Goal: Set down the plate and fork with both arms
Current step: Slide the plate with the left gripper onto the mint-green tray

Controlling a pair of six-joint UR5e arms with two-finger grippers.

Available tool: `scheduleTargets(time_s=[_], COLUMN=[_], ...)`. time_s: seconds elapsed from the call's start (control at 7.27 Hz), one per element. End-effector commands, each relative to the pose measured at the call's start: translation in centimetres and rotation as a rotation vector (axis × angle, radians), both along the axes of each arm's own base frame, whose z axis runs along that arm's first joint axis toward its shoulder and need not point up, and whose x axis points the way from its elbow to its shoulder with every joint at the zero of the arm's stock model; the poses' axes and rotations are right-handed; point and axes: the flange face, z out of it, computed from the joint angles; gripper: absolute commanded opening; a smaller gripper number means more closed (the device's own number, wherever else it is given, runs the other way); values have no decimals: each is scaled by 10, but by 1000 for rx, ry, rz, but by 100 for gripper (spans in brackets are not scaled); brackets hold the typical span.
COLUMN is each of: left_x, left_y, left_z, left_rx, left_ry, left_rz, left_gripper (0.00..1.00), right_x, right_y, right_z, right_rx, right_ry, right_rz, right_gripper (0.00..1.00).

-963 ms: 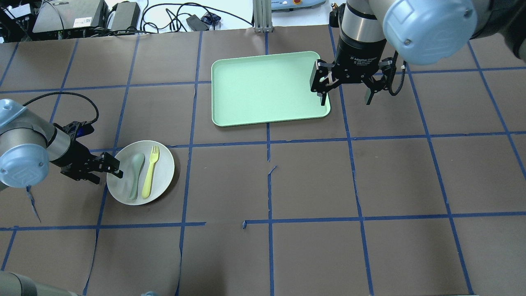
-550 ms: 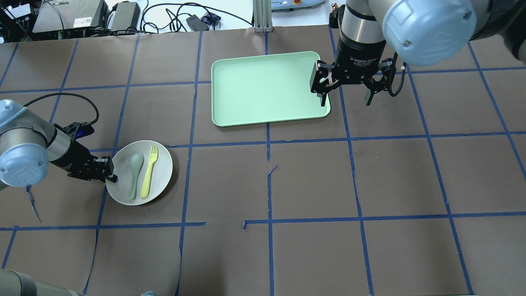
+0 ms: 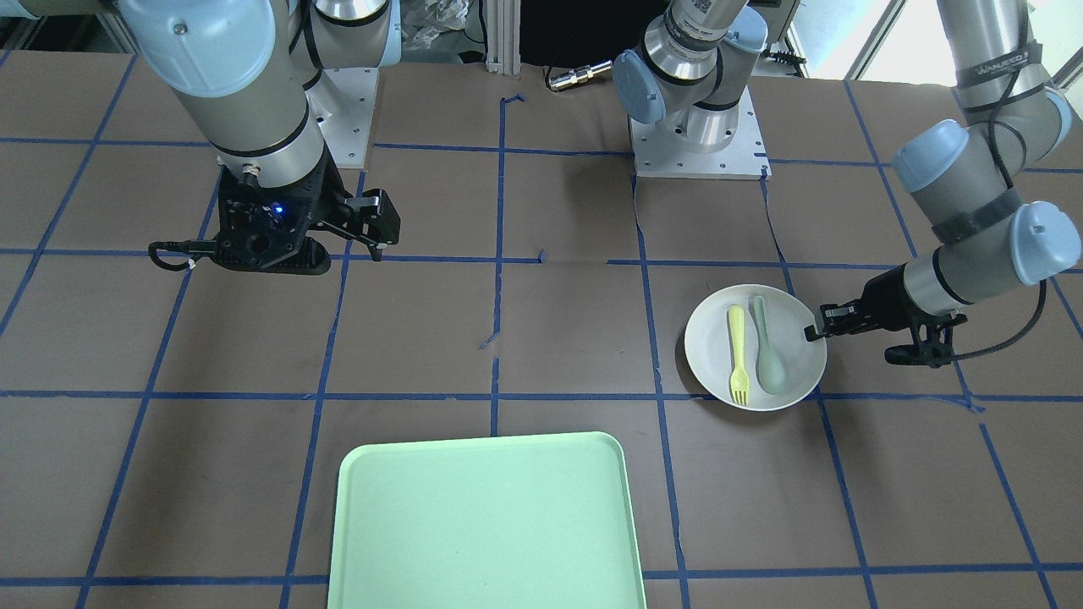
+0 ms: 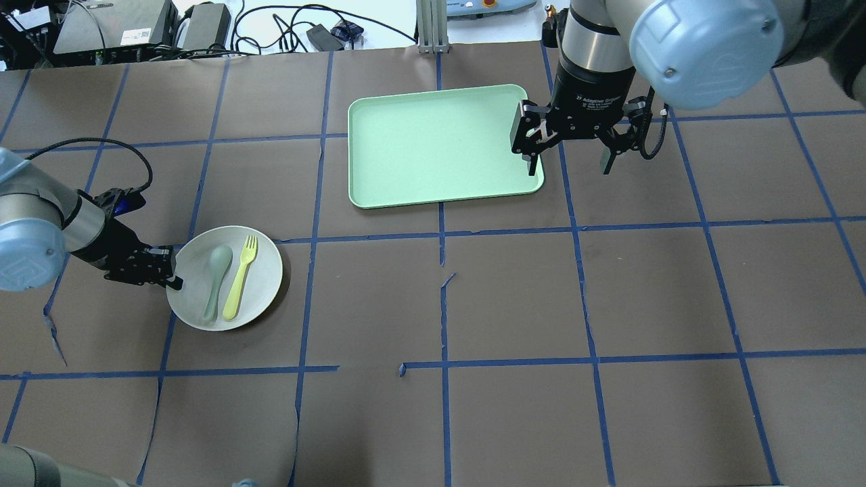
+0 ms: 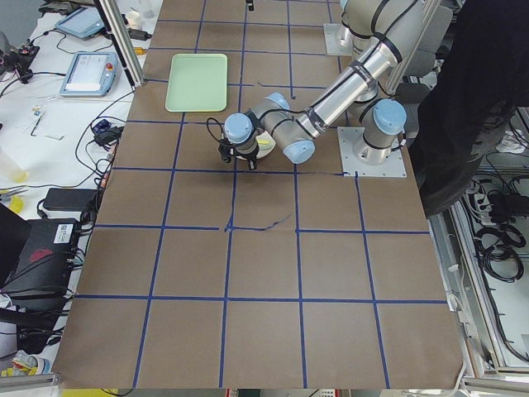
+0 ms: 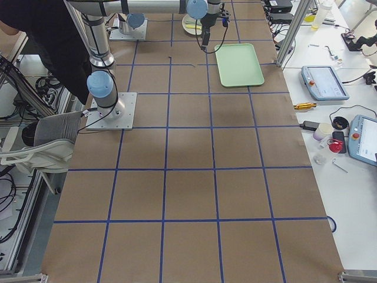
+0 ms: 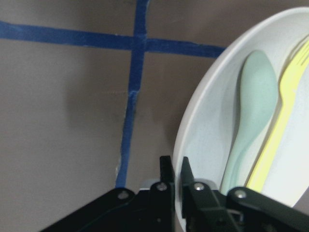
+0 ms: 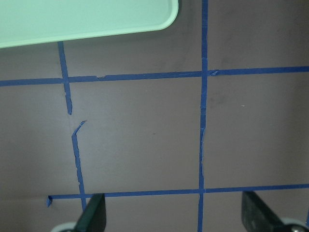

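The white plate (image 4: 262,267) sits at the table's left, with the pale-yellow fork (image 4: 238,281) and a grey-green spoon (image 4: 215,279) lying on it side by side. My left gripper (image 4: 172,281) is shut on the plate's left rim. The wrist view shows the rim pinched between the fingers (image 7: 166,176), with the plate (image 7: 207,140), fork (image 7: 277,130) and spoon (image 7: 253,106) beyond. In the front view the plate (image 3: 706,347), fork (image 3: 737,351) and left gripper (image 3: 814,332) are on the right. My right gripper (image 4: 568,161) is open and empty, hovering at the tray's right edge.
The mint-green tray (image 4: 440,145) lies at the far centre, and shows in the front view (image 3: 482,524) and the right wrist view (image 8: 87,19). Blue tape lines grid the brown table. Cables and equipment lie beyond the far edge.
My left gripper has shut on the plate's rim, and it and the plate have shifted slightly left and away. The right arm has not moved.
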Motion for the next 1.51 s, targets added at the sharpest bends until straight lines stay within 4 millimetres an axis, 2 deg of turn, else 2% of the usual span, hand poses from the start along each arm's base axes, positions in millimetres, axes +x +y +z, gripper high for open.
scheduleTargets(time_s=[0.0, 0.14, 0.28, 0.41, 0.55, 0.83, 0.96, 1.1, 1.24, 1.38], left_x=[-19, -47, -106, -156, -194, -265, -296, -318, -340, -351], left_y=[-21, -36, -68, -98, -123, -174, -197, -214, -222, -222], left_z=[22, 22, 39, 50, 42, 12, -2, -16, -32, -46], left_rx=[-39, -34, -46, -74, -103, -140, -144, -148, -159, -155], left_ry=[152, 156, 121, 102, 119, 115, 118, 120, 121, 120], left_rz=[148, 154, 143, 159, 118, 91, 54, 24, -6, -21], left_gripper=[0, 0, 0, 0, 0, 0, 0, 0, 0, 0], right_x=[0, 1, 2, 1, 1, 1, 1, 0, -1, -1], right_y=[1, 1, 0, 0, 0, 0, 0, 0, 0, 0], right_z=[1, 1, 0, 0, 0, 0, 0, 0, 0, 0], right_rx=[-2, -2, 0, 0, 1, 2, 2, 2, 2, 2], right_ry=[-2, -2, -3, 0, -2, -3, -3, -3, -3, -5], right_rz=[1, 4, 3, 4, 2, 2, 2, 0, -1, -1], right_gripper=[100, 100, 100, 100, 100, 100, 100, 100, 100, 100])
